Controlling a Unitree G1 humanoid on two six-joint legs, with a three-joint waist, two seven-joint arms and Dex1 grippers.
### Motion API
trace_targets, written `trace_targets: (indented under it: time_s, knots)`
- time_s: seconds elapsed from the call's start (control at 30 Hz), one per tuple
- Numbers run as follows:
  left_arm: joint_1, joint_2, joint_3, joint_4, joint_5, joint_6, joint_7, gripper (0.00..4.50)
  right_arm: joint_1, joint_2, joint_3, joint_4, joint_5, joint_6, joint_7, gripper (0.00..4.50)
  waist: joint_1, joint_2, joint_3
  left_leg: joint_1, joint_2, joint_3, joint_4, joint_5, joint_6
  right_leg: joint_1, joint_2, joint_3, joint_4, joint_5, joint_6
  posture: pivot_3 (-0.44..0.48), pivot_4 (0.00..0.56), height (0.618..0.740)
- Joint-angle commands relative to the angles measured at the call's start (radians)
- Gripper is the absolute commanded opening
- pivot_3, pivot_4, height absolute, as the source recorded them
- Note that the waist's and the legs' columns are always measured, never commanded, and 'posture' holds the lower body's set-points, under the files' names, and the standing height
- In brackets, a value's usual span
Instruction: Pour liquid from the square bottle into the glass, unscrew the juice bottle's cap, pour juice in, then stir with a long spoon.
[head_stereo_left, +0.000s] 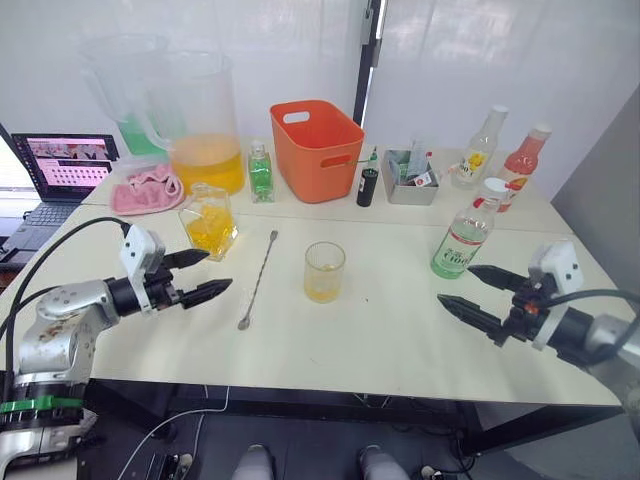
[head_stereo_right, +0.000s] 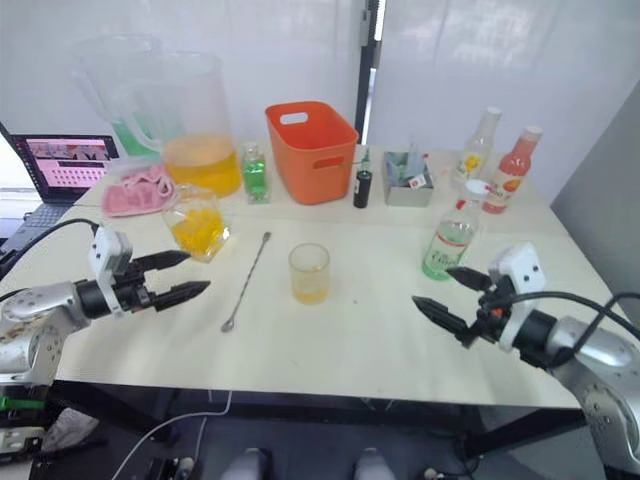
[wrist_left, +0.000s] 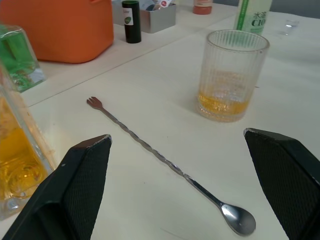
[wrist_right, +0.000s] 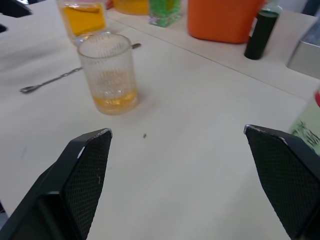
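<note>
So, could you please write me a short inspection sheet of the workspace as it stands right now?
Surface: pale table, bare in front of the glass.
Job's things: glass upright with a little yellow liquid; square bottle upright, holding orange liquid; juice bottle upright with cap on; long spoon flat between square bottle and glass.
Clutter: orange bin, two pitchers, small green bottle, dark bottle, metal tray, two more bottles, pink cloth.
Grippers: left gripper and right gripper open, empty, above the table.
Cables: black cables on both arms.
Surroundings: laptop on the robot's left, white wall behind.
</note>
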Motion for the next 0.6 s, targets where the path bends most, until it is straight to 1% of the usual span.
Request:
trace_targets:
  time_s: [0.03,0.2,0.23,0.27,0.3,0.33,0.37,0.4,0.43,0.5,0.6]
  knots:
    - [0.013,0.023,0.006,0.042,0.008,-0.095,-0.083,4.49,0.055,0.02,-0.06,-0.018,-0.011,0.007,-0.043,4.5,-0.002,0.0,0.0,0.001,0.0,0.001,0.0,0.0,-0.001,0.0,0.0,0.0,0.0,0.0,0.0,0.0,0.15,0.731]
    - [-0.033,0.022,-0.01,0.081,-0.016,-0.085,-0.142,4.49,0.154,0.075,-0.099,-0.057,0.004,0.006,-0.083,4.5,-0.002,0.0,0.0,0.001,0.0,0.001,0.0,-0.002,-0.003,0.0,0.0,0.0,0.0,0.0,-0.001,0.0,0.15,0.731]
    - [-0.046,0.021,-0.017,0.085,-0.018,-0.078,-0.154,4.49,0.171,0.086,-0.107,-0.062,0.008,0.019,-0.1,4.5,-0.001,0.0,0.0,0.001,0.0,0.001,0.0,-0.002,-0.003,0.0,-0.001,0.0,0.0,0.0,-0.001,0.0,0.15,0.729]
    - [-0.061,0.019,-0.026,0.085,-0.021,-0.068,-0.166,4.49,0.189,0.097,-0.12,-0.071,0.019,0.03,-0.113,4.5,0.002,-0.001,-0.001,0.003,0.002,0.004,0.001,-0.002,-0.003,-0.004,0.0,0.003,0.0,0.0,-0.001,0.0,0.15,0.726]
    - [-0.075,0.017,-0.035,0.086,-0.021,-0.062,-0.177,4.49,0.208,0.109,-0.131,-0.081,0.024,0.033,-0.123,4.5,0.006,-0.001,-0.001,0.004,0.006,0.012,0.0,-0.003,-0.004,-0.012,0.002,0.008,-0.001,0.002,-0.003,0.0,0.15,0.724]
    - [-0.093,0.013,-0.045,0.085,-0.025,-0.052,-0.19,4.49,0.238,0.125,-0.143,-0.1,0.019,0.022,-0.131,4.5,0.011,-0.003,-0.002,0.004,0.012,0.025,0.0,-0.004,-0.005,-0.018,0.005,0.015,-0.001,0.004,-0.007,0.0,0.15,0.722]
    - [-0.11,0.007,-0.053,0.085,-0.026,-0.047,-0.198,4.49,0.265,0.143,-0.154,-0.119,0.022,0.015,-0.139,4.5,0.014,-0.004,-0.002,0.004,0.019,0.04,0.0,-0.006,-0.006,-0.028,0.012,0.03,0.0,0.007,-0.012,0.0,0.15,0.722]
    - [-0.121,0.003,-0.058,0.086,-0.027,-0.044,-0.203,4.49,0.283,0.155,-0.161,-0.132,0.023,0.01,-0.144,4.5,0.013,-0.003,-0.003,0.004,0.022,0.047,0.0,-0.007,-0.006,-0.033,0.016,0.038,0.0,0.01,-0.015,0.0,0.15,0.722]
    - [-0.133,-0.002,-0.063,0.085,-0.029,-0.036,-0.206,4.49,0.294,0.163,-0.166,-0.14,0.024,0.009,-0.15,4.5,0.004,-0.003,-0.003,0.001,0.021,0.044,-0.001,-0.007,-0.006,-0.025,0.015,0.036,0.0,0.009,-0.01,0.0,0.15,0.722]
    - [-0.155,-0.011,-0.073,0.091,-0.029,-0.033,-0.216,4.49,0.309,0.176,-0.169,-0.155,0.019,0.0,-0.16,4.5,-0.013,-0.003,-0.003,0.007,0.021,0.043,0.0,-0.008,-0.005,-0.018,0.015,0.035,0.0,0.007,-0.005,0.0,0.15,0.722]
    - [-0.173,-0.021,-0.082,0.089,-0.028,-0.028,-0.23,4.49,0.307,0.198,-0.161,-0.17,0.0,-0.024,-0.182,4.5,-0.03,-0.003,-0.003,0.008,0.021,0.04,0.0,-0.008,-0.005,-0.015,0.015,0.033,0.0,0.007,-0.005,0.0,0.15,0.722]
